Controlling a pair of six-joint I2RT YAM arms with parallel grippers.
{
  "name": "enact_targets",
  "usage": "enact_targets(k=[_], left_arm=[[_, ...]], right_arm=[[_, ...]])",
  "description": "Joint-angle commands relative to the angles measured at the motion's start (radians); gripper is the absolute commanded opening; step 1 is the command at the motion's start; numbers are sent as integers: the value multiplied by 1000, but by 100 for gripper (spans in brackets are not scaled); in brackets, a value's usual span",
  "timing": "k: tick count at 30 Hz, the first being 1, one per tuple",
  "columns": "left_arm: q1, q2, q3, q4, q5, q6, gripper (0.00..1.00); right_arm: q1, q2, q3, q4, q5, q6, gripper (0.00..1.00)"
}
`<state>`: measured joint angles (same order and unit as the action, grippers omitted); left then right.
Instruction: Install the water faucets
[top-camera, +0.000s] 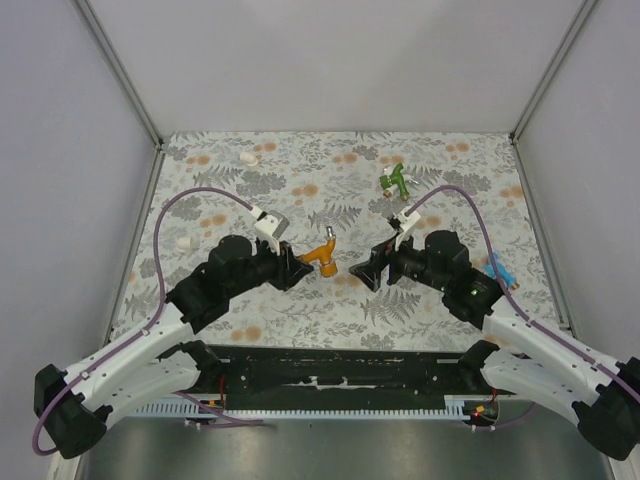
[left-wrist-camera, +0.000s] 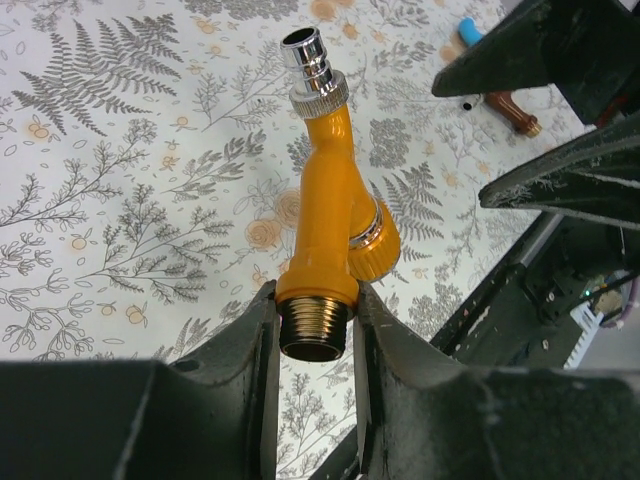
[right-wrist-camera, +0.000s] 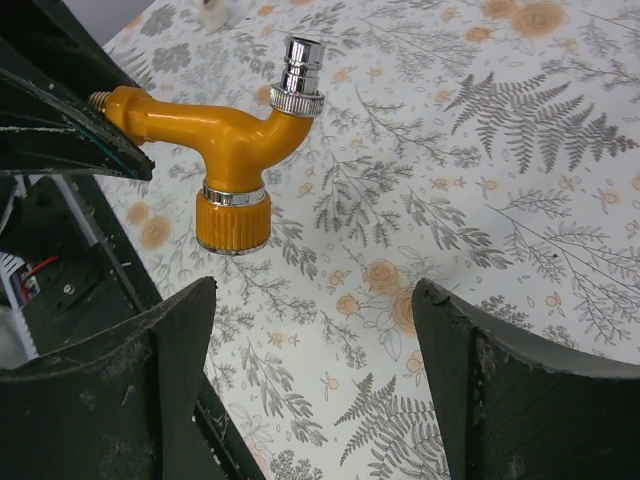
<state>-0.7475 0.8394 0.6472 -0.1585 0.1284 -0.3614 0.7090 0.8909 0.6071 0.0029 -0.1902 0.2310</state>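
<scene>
The orange water faucet (top-camera: 323, 257), a Y-shaped plastic body with a chrome nozzle tip, a chrome-ringed orange knob and a dark threaded end, is held near the middle of the worktop between the two arms; the left gripper (top-camera: 303, 266) has its jaws clamped on the body just above the threaded end, one black finger on each side, with the nozzle pointing up; the right gripper (top-camera: 362, 272) faces it from just beside, its jaws spread wide, with nothing between them and touching nothing; the fern-and-flower patterned worktop (top-camera: 300, 320) lies open around the pair, with bare room toward the far edge and toward the arm bases; the green water faucet (top-camera: 396, 180) lies apart toward the far edge, beyond the right gripper; the blue water faucet (top-camera: 500, 270) lies beside the right forearm, near the right edge; a small white fitting (top-camera: 247, 158) rests near the far left corner and another small white piece (top-camera: 185, 242) near the left edge; grey panel walls (top-camera: 60, 200) close the left, far and right sides; only the left wrist view shows the fingers pinching the orange collar, and a dark red water faucet (left-wrist-camera: 512, 110) near the blue one, which the top view hides under the right arm; only the right wrist view shows the wide gap between the open fingers (right-wrist-camera: 160, 340) and the knob hanging downward off the roughly level body.
</scene>
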Motion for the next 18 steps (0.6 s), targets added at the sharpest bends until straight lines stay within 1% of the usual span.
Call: enact_targets(k=[1, 4, 6, 9, 13, 15, 18], left_arm=[[2, -62, 43, -15, 118, 124, 2], [2, -60, 57, -12, 223, 162, 2], [2, -42, 74, -12, 295, 176, 2], [0, -20, 94, 10, 396, 203, 2], [0, -23, 97, 68, 462, 229, 2], [-1, -22, 94, 97, 493, 242, 2], [-9, -17, 91, 131, 525, 260, 2]], right_arm=[[-52, -15, 56, -15, -279, -65, 86], [-83, -23, 49, 69, -426, -29, 86], [-83, -21, 49, 101, -463, -12, 88], [-83, -20, 57, 115, -488, 4, 88], [-83, -20, 66, 132, -518, 36, 86], [-85, -9, 65, 173, -544, 79, 84], [-82, 25, 62, 255, -575, 186, 81]])
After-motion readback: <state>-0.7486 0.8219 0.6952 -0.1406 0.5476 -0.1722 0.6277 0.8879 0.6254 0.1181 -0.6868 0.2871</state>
